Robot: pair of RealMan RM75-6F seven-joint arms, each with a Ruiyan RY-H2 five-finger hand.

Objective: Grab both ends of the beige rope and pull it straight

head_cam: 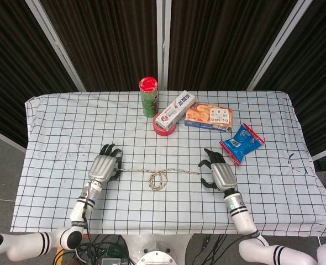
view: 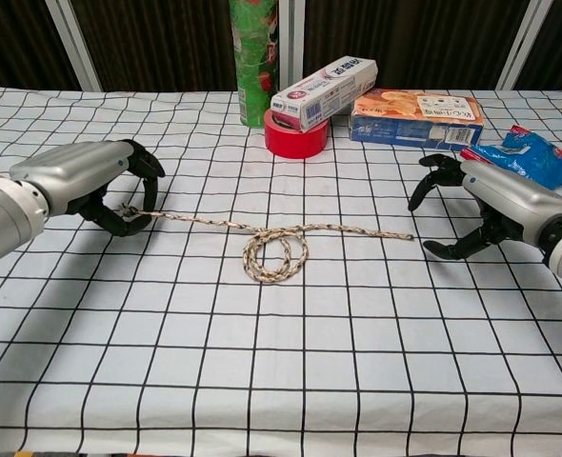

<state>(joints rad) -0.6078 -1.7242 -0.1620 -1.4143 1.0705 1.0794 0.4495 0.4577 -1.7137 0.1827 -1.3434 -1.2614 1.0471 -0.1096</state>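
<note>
my left hand (view: 76,181) grips the beige rope (view: 271,244) at its left end, mid-frame on the checked surface (view: 281,381); my right hand (view: 481,205) hovers released, just beside the rope's right tip.

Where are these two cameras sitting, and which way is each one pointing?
Head view: high above the near table edge, looking steeply down; shows both forearms, left hand, right hand.
Chest view: lower, but well above the table, looking down and across toward the curtain; left hand and right hand enter from the sides.
Shared: both hands, beige rope, red tape roll, checked cloth.
</note>
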